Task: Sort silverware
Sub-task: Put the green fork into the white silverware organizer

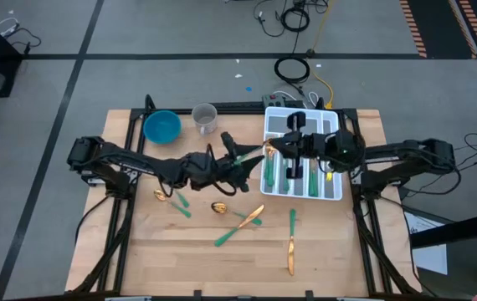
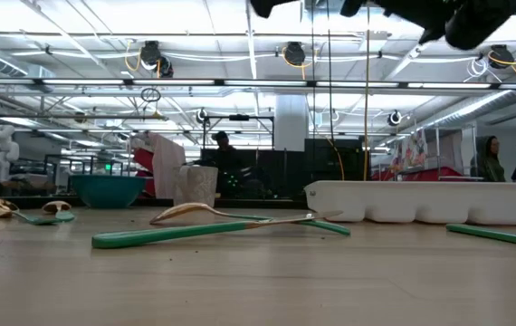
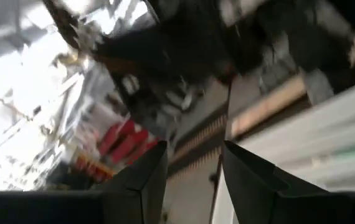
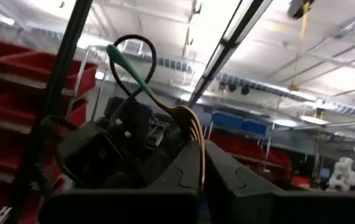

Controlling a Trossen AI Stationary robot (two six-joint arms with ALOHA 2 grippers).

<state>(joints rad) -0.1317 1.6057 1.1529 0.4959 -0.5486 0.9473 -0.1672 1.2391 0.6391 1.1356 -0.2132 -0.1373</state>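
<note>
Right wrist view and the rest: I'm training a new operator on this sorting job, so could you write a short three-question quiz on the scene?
1. True or false: the white tray is empty.
2. The right gripper pinches which piece by its gold head? A. a fork B. a spoon C. a knife
3. Fill in the blank: in the left wrist view, the left gripper has its fingers ____, with nothing between them.

Key
1. False: several green-handled pieces lie in its compartments.
2. A: the tines sit between the fingers and the green handle sticks out beyond them.
3. open
</note>
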